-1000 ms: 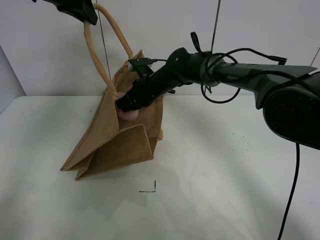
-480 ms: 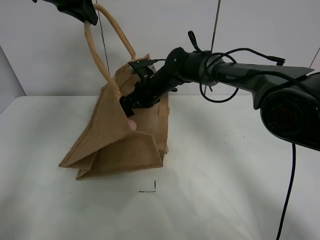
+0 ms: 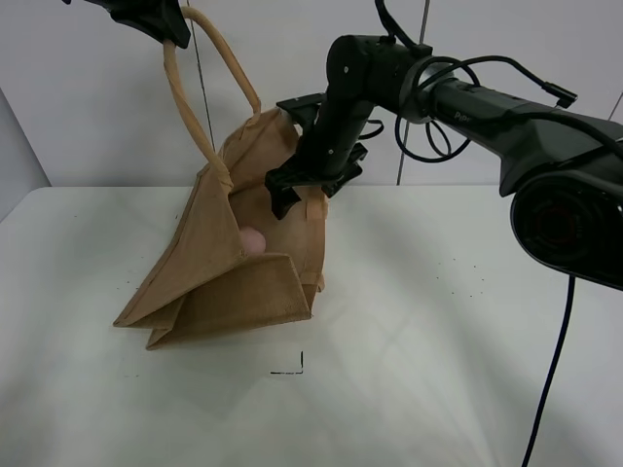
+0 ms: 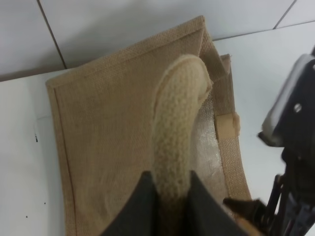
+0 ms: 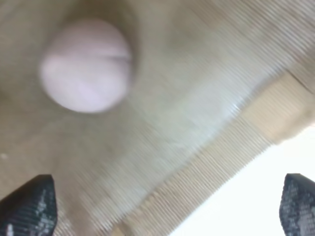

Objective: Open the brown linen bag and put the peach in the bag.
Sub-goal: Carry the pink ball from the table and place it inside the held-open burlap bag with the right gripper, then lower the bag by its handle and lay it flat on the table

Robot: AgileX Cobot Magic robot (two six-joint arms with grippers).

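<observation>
Peach in brown linen bag — left gripper tight on handle; right gripper wide apart, empty

Peach in brown linen bag — right hand at its mouth.

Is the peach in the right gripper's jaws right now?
No: the peach lies inside the brown linen bag, clear of the right gripper, which is open wide.

1 bag, 1 peach, 2 arms, 1 tbl
</observation>
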